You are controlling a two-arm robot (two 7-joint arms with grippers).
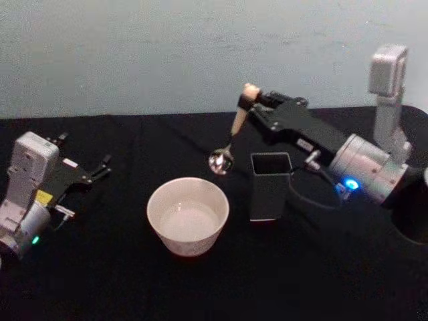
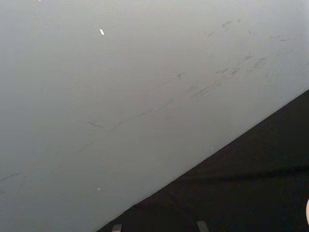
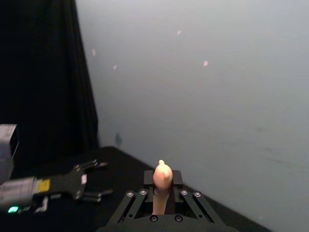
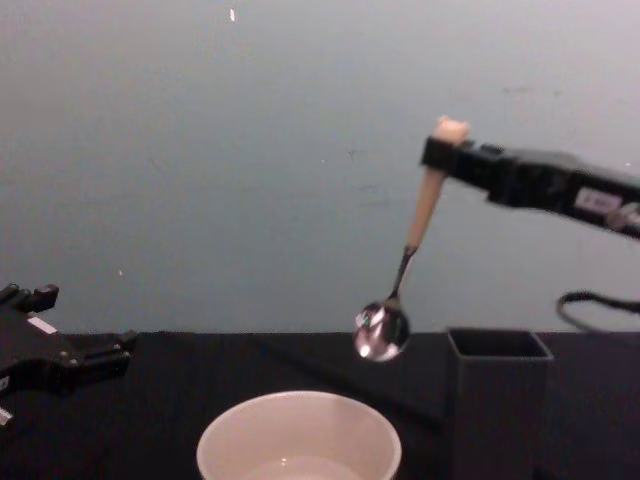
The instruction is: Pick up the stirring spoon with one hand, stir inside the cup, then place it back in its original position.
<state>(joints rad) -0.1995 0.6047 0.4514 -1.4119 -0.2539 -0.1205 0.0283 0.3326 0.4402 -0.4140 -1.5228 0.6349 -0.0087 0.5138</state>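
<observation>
My right gripper (image 1: pixel 249 105) is shut on the cream handle of the stirring spoon (image 1: pixel 231 137), just below its bear head. The spoon (image 4: pixel 408 250) hangs tilted in the air, its shiny bowl lowest, above the table between the cup and the holder. In the right wrist view the handle top (image 3: pixel 162 176) sticks up between my fingers. The cream-white cup (image 1: pixel 188 215) stands in the middle of the black table, left of and nearer than the spoon bowl. The dark grey square holder (image 1: pixel 271 185) stands right of the cup (image 4: pixel 300 440). My left gripper (image 1: pixel 100 168) rests open at the far left.
A black cloth covers the table (image 1: pixel 120 281). A pale wall (image 1: pixel 134 53) rises behind it. A black cable (image 1: pixel 317 194) loops beside the holder (image 4: pixel 498 400) under my right arm.
</observation>
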